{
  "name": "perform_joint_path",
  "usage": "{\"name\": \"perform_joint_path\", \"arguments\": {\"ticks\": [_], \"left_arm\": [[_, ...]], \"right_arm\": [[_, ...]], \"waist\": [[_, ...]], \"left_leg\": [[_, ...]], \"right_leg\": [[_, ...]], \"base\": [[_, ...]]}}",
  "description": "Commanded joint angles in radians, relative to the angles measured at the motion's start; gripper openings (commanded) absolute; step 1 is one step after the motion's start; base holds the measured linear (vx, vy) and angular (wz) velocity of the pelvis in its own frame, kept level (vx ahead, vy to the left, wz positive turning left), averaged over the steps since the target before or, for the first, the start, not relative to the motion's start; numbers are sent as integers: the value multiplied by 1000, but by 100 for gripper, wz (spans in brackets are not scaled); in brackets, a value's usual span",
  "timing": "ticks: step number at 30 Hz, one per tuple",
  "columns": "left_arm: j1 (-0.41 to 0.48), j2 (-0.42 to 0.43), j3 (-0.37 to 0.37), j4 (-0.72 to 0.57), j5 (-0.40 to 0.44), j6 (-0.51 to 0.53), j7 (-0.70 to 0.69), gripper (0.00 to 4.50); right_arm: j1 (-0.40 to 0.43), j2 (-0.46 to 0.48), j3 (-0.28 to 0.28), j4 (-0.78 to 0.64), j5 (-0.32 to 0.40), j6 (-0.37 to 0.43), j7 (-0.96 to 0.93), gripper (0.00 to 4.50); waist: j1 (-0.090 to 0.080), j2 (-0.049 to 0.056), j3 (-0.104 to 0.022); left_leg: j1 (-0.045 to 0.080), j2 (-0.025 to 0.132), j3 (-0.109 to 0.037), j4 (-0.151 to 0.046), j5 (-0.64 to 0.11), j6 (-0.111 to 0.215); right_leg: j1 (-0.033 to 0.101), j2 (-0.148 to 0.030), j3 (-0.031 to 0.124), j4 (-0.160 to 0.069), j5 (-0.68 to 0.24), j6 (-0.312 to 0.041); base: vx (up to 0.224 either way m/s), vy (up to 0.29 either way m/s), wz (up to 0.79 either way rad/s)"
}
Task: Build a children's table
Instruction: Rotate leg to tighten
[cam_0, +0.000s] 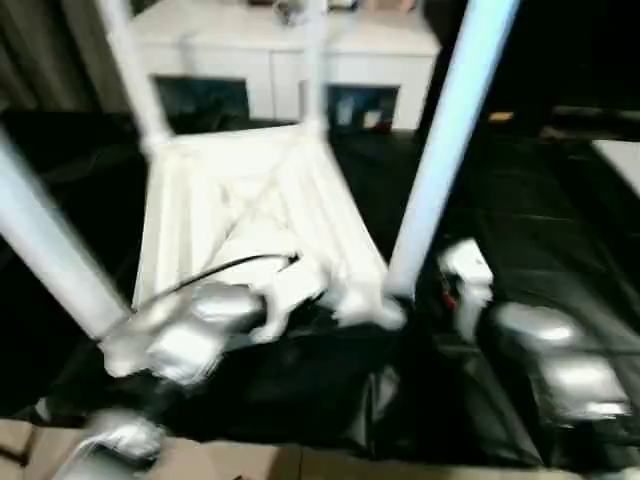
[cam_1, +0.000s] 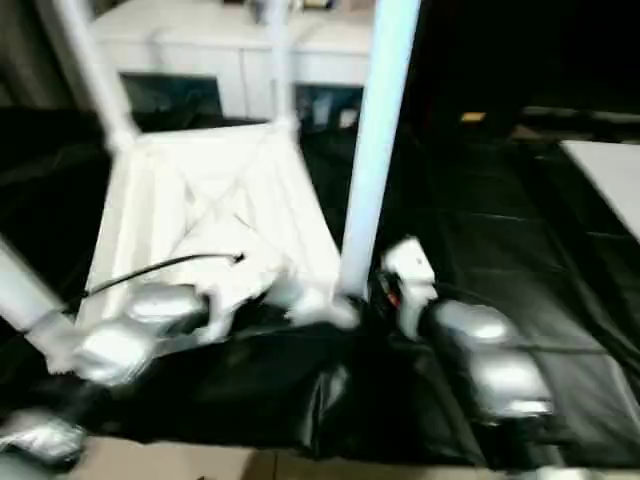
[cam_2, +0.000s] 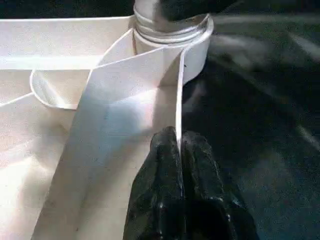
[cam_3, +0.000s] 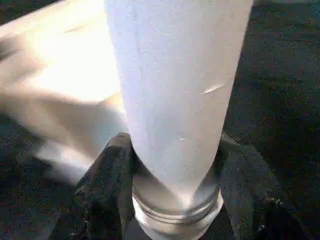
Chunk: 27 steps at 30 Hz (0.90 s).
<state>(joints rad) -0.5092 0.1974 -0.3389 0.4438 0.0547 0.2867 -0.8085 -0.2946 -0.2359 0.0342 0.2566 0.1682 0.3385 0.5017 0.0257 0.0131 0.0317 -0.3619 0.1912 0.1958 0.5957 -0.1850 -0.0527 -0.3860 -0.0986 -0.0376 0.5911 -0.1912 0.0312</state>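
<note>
Seating the last leg (cam_3: 175, 90), seemingly: right gripper (cam_3: 175, 175) clasps its base, left gripper (cam_2: 180, 150) pinches the tabletop (cam_0: 250, 200) rim beside that socket. Next, twist firmly.

legs (cam_0: 445, 150) fence tabletop (cam_0: 250, 215) | right side seemingly open

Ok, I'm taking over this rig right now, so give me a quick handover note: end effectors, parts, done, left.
Left end effector: shut on the tabletop side wall, near a corner socket.
Right end effector: fingers on either side of the near right leg, low at its socket.
Tabletop lies underside up on the black sheet; four legs stand in the corners.
Left: confirm this leg is seated, then turn the table over.
</note>
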Motion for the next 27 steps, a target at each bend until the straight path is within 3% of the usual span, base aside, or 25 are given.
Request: {"name": "perform_joint_path", "arguments": {"ticks": [1,2,3,4,6,7,8,9,10,11,12,13,14,15,16,17,18,20,21,24,26,27], "left_arm": [[-5,-22,36,34,-2,29,107,0],[-37,-78,64,81,-2,47,204,0],[-56,-108,76,109,0,46,255,0],[-65,-122,83,125,0,44,282,0],[-107,-168,89,190,23,20,378,0],[-118,-176,84,208,33,10,394,0],[-127,-184,86,221,34,5,397,0],[-139,-191,84,238,41,-3,400,0],[-142,-191,83,242,43,-5,400,0],[-144,-188,82,245,46,-8,395,0],[-144,-187,83,246,46,-8,393,0],[-141,-174,78,239,53,-11,386,0],[-141,-174,78,239,53,-11,386,0],[-133,-153,72,226,58,-15,367,0],[-126,-125,56,213,69,-32,345,0],[-121,-114,53,203,68,-30,331,0],[-115,-102,51,194,66,-27,315,0],[-106,-85,44,179,64,-37,286,0],[-93,-64,38,161,65,-43,251,0],[-54,-16,16,100,47,-50,136,0],[-31,24,-10,59,26,-71,37,0],[-18,45,-22,35,10,-69,-13,0]], "right_arm": [[32,13,6,69,-28,89,-90,205],[10,79,-22,92,-40,106,-219,205],[-7,122,-46,111,-39,110,-298,204],[-16,145,-62,122,-33,107,-337,204],[-70,236,-101,179,-15,93,-466,204],[-88,256,-101,195,-15,87,-485,204],[-104,268,-90,205,-22,76,-478,204],[-124,278,-69,210,-42,59,-462,204],[-128,278,-61,204,-46,47,-446,204],[-127,267,-39,181,-57,18,-411,238],[-125,259,-27,169,-64,5,-399,271],[-121,238,-12,149,-79,-13,-380,271],[-121,238,-12,149,-79,-13,-380,276],[-118,213,-18,127,-87,-24,-374,287],[-119,175,-19,107,-103,-42,-359,287],[-118,157,-21,96,-101,-38,-343,307],[-119,135,-22,87,-99,-33,-321,311],[-114,95,-15,68,-98,-26,-276,320],[-105,39,0,47,-105,-21,-199,320],[-59,-73,17,-24,-42,-12,22,320],[-27,-147,43,-59,-25,-47,142,320],[-12,-178,51,-74,-5,-48,199,320]], "waist": [[-13,-12,-28],[-16,-11,-29],[-29,-2,-23],[-33,-2,-25],[-52,12,-22],[-54,21,-22],[-65,19,-21],[-66,24,-19],[-66,25,-20],[-64,16,-20],[-65,5,-19],[-69,1,-17],[-70,1,-18],[-83,12,-21],[-85,20,-22],[-98,23,-28],[-100,12,-33],[-91,5,-38],[-85,-4,-36],[-59,-7,-37],[-48,-8,-36],[-34,-10,-40]], "left_leg": [[26,21,-36,-86,-497,-60],[23,21,-39,-89,-505,-59],[44,16,-44,-86,-576,-63],[47,15,-48,-86,-594,-63],[42,20,-62,-102,-663,-55],[49,22,-68,-107,-699,-62],[43,28,-71,-121,-748,-64],[41,35,-69,-136,-786,-65],[42,37,-67,-140,-795,-66],[43,33,-64,-137,-780,-67],[60,15,-55,-110,-737,-55],[64,9,-54,-99,-709,-42],[59,5,-56,-92,-678,-32],[6,15,-76,-114,-635,-34],[2,22,-81,-125,-653,-44],[-4,30,-93,-134,-679,-62],[-6,26,-90,-127,-643,-55],[2,20,-74,-114,-569,-26],[-12,15,-57,-105,-454,23],[-22,23,-45,-95,-342,78],[-14,26,-41,-92,-338,83],[-17,28,-37,-88,-310,88]], "right_leg": [[1,-36,5,-116,-671,-80],[4,-37,2,-118,-674,-69],[-12,-31,-15,-140,-696,-53],[-8,-29,-22,-144,-693,-49],[8,-27,-42,-150,-622,-54],[11,-25,-52,-146,-598,-58],[27,-21,-61,-140,-540,-61],[35,-22,-63,-132,-497,-69],[40,-25,-63,-128,-481,-74],[35,-36,-56,-133,-500,-79],[11,-47,-63,-164,-607,-63],[7,-52,-74,-178,-659,-48],[15,-58,-82,-185,-693,-30],[62,-64,-83,-156,-664,-6],[64,-63,-78,-148,-622,-18],[68,-64,-73,-131,-513,-52],[60,-67,-62,-129,-441,-88],[45,-70,-50,-134,-409,-129],[43,-70,-42,-128,-387,-169],[42,-70,-28,-116,-374,-175],[32,-66,-24,-116,-387,-185],[34,-66,-18,-107,-373,-194]], "base": [[-66,19,-10],[-69,27,-7],[-69,27,-7],[-68,30,-4],[0,0,0],[-37,58,-4],[0,0,0],[0,0,0],[0,0,0],[0,0,0],[0,0,0],[0,0,0],[0,0,0],[0,0,0],[10,26,-21],[0,0,0],[0,0,0],[0,0,0],[0,0,0],[0,0,0],[51,-63,5],[50,-53,5]]}}
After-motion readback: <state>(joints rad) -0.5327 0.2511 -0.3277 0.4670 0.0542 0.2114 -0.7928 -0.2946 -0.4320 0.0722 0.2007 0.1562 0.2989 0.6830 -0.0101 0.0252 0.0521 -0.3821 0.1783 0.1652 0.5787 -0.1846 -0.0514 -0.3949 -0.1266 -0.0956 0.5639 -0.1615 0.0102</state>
